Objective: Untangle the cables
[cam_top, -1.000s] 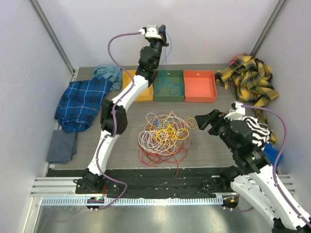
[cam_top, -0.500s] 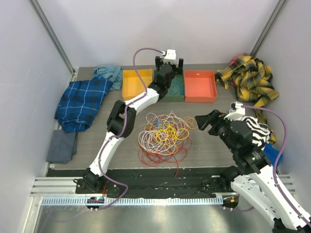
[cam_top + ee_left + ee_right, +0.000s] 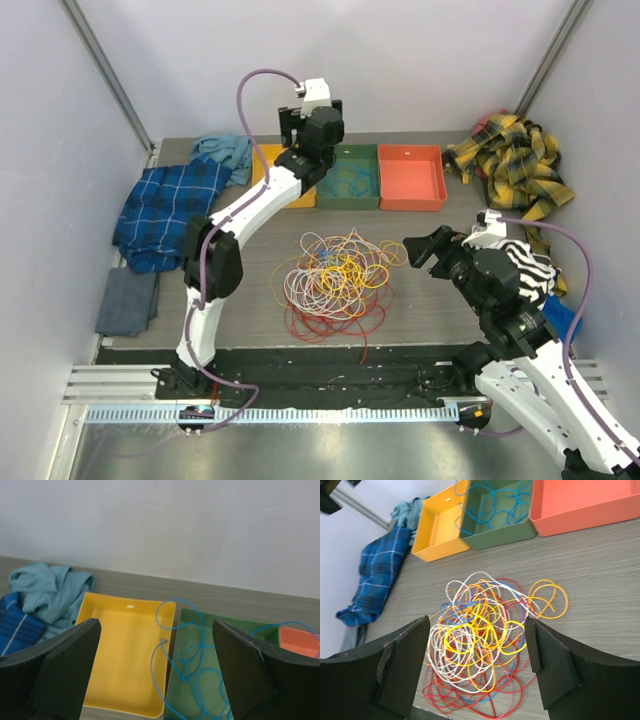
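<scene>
The cables lie in a tangled heap (image 3: pixel 335 280) of red, orange, yellow, white and blue loops at mid-table, and the heap (image 3: pixel 482 645) also fills the right wrist view. Several blue cables (image 3: pixel 350 180) rest in the green tray (image 3: pixel 372 200). In the left wrist view one blue cable (image 3: pixel 162 630) hangs over the rim into the yellow tray (image 3: pixel 120 670). My left gripper (image 3: pixel 310 115) is raised above these two trays, open and empty (image 3: pixel 155 625). My right gripper (image 3: pixel 422 252) hovers just right of the heap, open and empty (image 3: pixel 477 630).
An orange-red tray (image 3: pixel 410 178) stands right of the green one. A blue plaid cloth (image 3: pixel 165 210), a teal cloth (image 3: pixel 222 150) and a grey cloth (image 3: pixel 128 300) lie at the left. A yellow plaid cloth (image 3: pixel 515 165) and a striped cloth (image 3: pixel 530 270) lie at the right.
My left gripper held a blue cable high over the trays, then opened and let it fall into the green tray. The arm has since swung left. The right arm has not moved.
</scene>
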